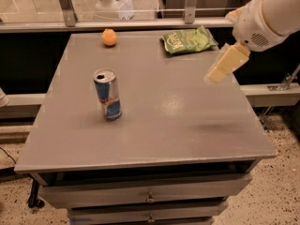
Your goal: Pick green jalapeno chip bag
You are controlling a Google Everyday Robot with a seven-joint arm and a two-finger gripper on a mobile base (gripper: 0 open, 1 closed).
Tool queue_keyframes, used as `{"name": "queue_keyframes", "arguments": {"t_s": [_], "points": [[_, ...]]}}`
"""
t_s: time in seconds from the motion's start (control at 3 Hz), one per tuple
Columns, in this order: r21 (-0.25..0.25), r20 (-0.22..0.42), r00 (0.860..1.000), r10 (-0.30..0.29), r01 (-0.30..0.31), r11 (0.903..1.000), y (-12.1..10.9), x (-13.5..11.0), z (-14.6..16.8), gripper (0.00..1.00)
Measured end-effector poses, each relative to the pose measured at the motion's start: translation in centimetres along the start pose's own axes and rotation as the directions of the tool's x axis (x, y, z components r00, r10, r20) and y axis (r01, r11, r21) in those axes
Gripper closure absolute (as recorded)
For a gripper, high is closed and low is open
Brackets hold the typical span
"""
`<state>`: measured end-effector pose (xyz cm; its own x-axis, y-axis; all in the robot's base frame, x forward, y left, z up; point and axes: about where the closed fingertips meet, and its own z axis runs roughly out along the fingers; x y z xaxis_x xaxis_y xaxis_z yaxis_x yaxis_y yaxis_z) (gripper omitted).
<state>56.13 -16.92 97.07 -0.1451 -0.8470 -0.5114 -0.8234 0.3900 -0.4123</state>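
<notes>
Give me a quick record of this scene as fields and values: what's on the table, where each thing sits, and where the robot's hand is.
surface: grey table, drawers below
target: green jalapeno chip bag, lying flat at the far right of the tabletop
can: blue-and-silver drink can, upright, left of centre
fruit: small orange fruit, near the far edge, left of the bag
hand: hand, in the air over the table's right side, nearer the camera than the bag, not touching it
task status: bag not yet picked

Nothing legible on the green jalapeno chip bag [189, 40]; end effector [217, 73] hangs nearby over the table [178, 118]
</notes>
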Motion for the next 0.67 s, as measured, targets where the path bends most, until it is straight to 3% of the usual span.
{"name": "queue_keyframes", "arguments": {"t_s": [0.33,0.67], "points": [[0.048,0.069,0.995,0.069,-0.072,0.9962,-3.5,-0.7,4.3,0.0],[0.046,0.124,0.979,0.163,-0.17,0.9844,-6.2,-1.1,8.6,0.0]]}}
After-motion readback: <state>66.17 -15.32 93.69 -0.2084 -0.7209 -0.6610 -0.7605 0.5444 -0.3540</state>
